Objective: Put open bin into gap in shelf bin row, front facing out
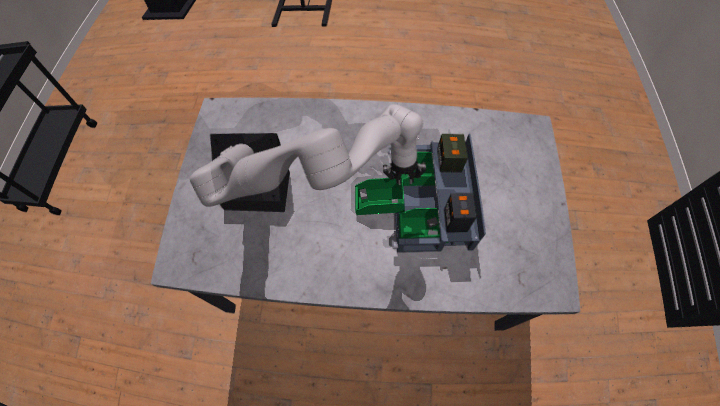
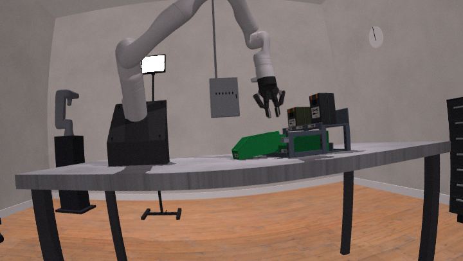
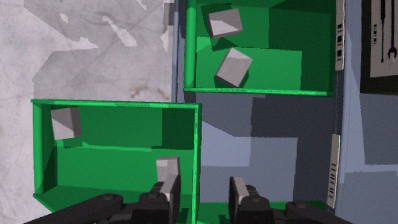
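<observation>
The open green bin (image 1: 380, 197) lies tilted, its rear end up on the shelf's front lip and its open front out on the table; it also shows in the side view (image 2: 259, 144) and the wrist view (image 3: 115, 150). Two grey parts (image 3: 66, 122) (image 3: 167, 170) sit in it. The gap (image 3: 260, 145) in the row is behind it, between two green bins (image 1: 418, 221) (image 3: 257, 47). My gripper (image 2: 271, 112) hangs well above the bin's rear end, fingers partly apart with nothing between them; it also shows in the wrist view (image 3: 200, 192).
The grey shelf (image 2: 316, 139) stands on the table's right half. On its low upper board stand an olive box (image 1: 452, 151) and a dark box (image 1: 461, 211). The far bin holds two grey parts (image 3: 232, 67). The arm's black base (image 1: 249, 171) is at the left.
</observation>
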You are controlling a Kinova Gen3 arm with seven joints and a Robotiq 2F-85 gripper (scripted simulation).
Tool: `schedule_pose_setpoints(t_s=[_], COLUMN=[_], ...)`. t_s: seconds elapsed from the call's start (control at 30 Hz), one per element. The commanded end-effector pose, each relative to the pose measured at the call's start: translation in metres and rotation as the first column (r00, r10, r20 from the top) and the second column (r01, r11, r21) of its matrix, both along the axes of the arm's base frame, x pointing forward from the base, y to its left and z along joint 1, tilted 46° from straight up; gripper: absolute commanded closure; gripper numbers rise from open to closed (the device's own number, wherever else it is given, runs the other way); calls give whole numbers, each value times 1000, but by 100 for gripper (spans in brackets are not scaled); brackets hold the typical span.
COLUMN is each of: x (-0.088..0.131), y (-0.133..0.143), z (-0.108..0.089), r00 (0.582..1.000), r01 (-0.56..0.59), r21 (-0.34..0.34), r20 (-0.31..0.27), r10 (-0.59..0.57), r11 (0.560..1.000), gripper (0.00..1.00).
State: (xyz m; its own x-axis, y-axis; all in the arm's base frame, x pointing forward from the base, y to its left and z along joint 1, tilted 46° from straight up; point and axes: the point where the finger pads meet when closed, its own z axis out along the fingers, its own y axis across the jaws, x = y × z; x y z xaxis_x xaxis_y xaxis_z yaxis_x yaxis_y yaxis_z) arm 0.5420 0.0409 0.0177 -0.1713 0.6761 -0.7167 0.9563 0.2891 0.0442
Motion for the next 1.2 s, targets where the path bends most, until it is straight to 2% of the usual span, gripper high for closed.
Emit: schedule_pose_setpoints(t_s=[0.0, 0.23, 0.4, 0.8, 0.97, 1.17], x=[0, 0, -45, -45, -90, -90], y=[1, 1, -20, -20, -41, -41], z=[1, 1, -3, -3, -6, -6], r00=[1000, 1000, 995, 995, 995, 995], r01=[-2, -2, 75, 75, 75, 75], r21=[1, 1, -19, -19, -19, -19], r20=[1, 1, -71, -71, -71, -71], r10=[2, 2, -76, -76, -76, -76], r11=[1000, 1000, 997, 997, 997, 997], gripper=[61, 61, 61, 61, 61, 61])
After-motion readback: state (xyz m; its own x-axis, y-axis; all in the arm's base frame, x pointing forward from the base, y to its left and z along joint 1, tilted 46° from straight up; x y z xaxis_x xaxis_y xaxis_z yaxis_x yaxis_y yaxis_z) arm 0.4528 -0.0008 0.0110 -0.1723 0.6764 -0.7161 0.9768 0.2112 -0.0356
